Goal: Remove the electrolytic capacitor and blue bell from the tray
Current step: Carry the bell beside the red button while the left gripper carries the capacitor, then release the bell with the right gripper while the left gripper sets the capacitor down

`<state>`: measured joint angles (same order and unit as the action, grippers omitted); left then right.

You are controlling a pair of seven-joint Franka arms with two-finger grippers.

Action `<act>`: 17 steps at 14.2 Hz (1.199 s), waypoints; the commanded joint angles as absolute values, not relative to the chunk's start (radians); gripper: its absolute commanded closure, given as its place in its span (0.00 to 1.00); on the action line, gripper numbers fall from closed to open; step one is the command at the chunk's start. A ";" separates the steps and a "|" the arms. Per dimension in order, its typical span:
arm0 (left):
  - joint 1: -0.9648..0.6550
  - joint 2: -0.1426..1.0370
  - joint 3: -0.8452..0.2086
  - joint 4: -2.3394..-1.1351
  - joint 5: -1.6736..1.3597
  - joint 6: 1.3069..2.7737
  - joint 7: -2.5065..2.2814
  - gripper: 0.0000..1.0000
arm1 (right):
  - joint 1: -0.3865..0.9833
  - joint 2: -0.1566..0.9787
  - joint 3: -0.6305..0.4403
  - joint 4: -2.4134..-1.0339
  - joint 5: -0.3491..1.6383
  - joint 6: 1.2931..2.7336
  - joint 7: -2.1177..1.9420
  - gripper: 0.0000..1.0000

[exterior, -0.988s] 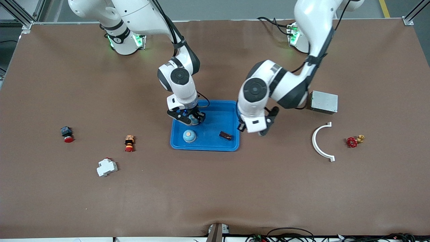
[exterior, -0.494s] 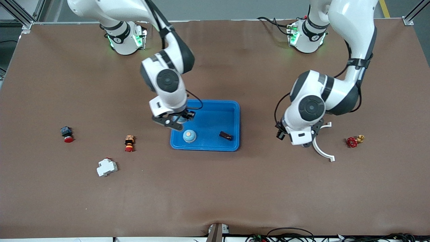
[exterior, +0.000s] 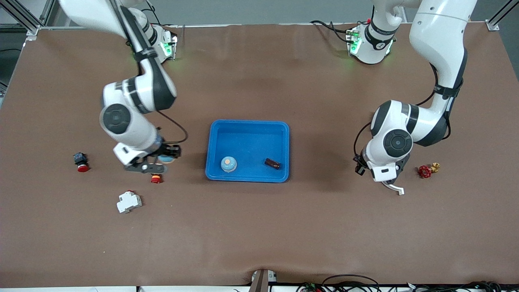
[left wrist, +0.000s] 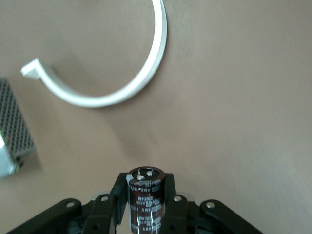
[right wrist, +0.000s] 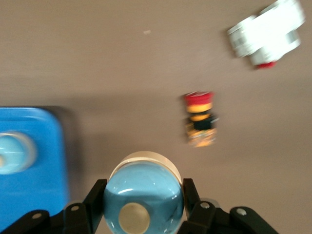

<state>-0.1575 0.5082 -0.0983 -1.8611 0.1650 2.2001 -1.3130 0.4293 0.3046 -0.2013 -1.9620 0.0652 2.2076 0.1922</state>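
Over the brown desk (exterior: 259,227), the right gripper (right wrist: 141,214) clamped a glossy blue domed bell (right wrist: 144,197) above bare mat between the blue tray's (exterior: 284,154) edge and a red push-button (right wrist: 200,119), while the left gripper (left wrist: 145,214) pinched a dark cylindrical capacitor (left wrist: 145,197) near the curved white bracket (left wrist: 122,92).
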 commanded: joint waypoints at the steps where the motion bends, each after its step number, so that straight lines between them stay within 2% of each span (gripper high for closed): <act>1: -0.115 0.546 -0.104 -1.867 0.230 2.258 -1.304 1.00 | 0.290 0.244 -0.175 -2.084 0.060 2.290 -0.042 1.00; 4: -0.088 0.577 -0.103 -1.879 0.247 2.334 -1.304 1.00 | 0.194 0.247 -0.175 -2.160 0.064 2.394 -0.227 1.00; 6: -0.083 0.590 -0.104 -1.875 0.245 2.350 -1.308 1.00 | 0.129 0.259 -0.173 -2.226 0.066 2.514 -0.322 1.00; 8: -0.084 0.592 -0.106 -1.873 0.245 2.352 -1.316 1.00 | 0.077 0.294 -0.172 -2.238 0.107 2.546 -0.415 1.00; 9: -0.086 0.592 -0.106 -1.875 0.245 2.352 -1.318 0.85 | 0.058 0.302 -0.172 -2.238 0.148 2.548 -0.470 1.00; 10: -0.086 0.592 -0.106 -1.875 0.245 2.352 -1.322 0.60 | 0.037 0.320 -0.172 -2.237 0.210 2.548 -0.542 1.00; 12: -0.089 0.583 -0.109 -1.875 0.244 2.342 -1.327 0.00 | 0.031 0.360 -0.173 -2.232 0.349 2.554 -0.668 1.00; 15: -0.098 0.551 -0.123 -1.870 0.233 2.333 -1.373 0.00 | 0.041 0.406 -0.173 -2.232 0.385 2.623 -0.706 1.00; 17: -0.100 0.538 -0.178 -1.853 0.230 2.306 -1.445 0.00 | 0.052 0.414 -0.173 -2.229 0.387 2.632 -0.706 1.00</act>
<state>-0.0930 0.5752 -0.1364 -1.8540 0.2258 2.3351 -1.3763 0.0482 0.4107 -0.1817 -2.2315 0.3500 2.6177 -0.6754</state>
